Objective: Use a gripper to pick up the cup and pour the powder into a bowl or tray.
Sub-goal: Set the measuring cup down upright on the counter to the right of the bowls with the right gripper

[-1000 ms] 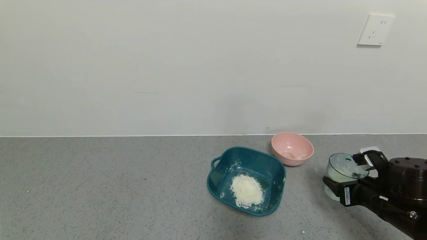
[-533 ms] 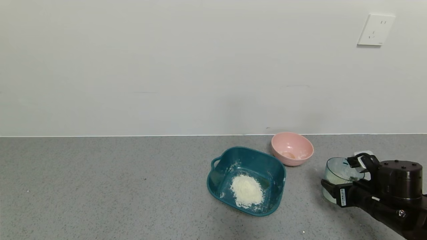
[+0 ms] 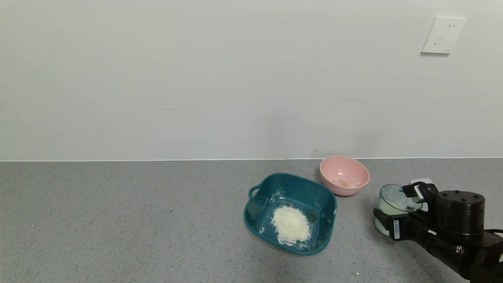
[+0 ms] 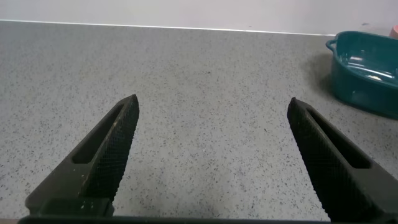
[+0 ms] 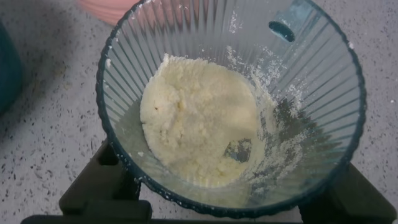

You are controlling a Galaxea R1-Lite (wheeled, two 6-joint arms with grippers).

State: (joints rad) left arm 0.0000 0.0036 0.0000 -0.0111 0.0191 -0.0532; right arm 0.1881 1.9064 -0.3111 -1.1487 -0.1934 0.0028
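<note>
Near the right edge of the worktop (image 3: 118, 220), my right claw (image 3: 397, 210) is closed on the cup (image 3: 391, 204), one finger on its near side and one on its far side, with the cup upright and low over the grey surface; I cannot tell from the head view whether its base touches down. The wrist camera looks straight into the ribbed tumbler and shows a clump of powder (image 5: 199, 118) sitting on its floor, with more dusted up the wall. A white heap already lies in the teal tub (image 3: 259, 196), which sits toward the middle of the worktop, well apart from the cup, with the pink bowl (image 3: 344, 175) just behind it near the back edge.

I judge the step in hand to be setting the cup down and letting go. To do it well I would keep the cup level while lowering it, let its base settle on the worktop, then open the claw slowly, since a cup let go too early could tip and scatter its powder.

The right forearm reaches in low from the front right corner, its cylindrical joint just right of the cup. My left claw (image 4: 208, 155) hangs wide open and empty over bare worktop toward the left side, idle.
</note>
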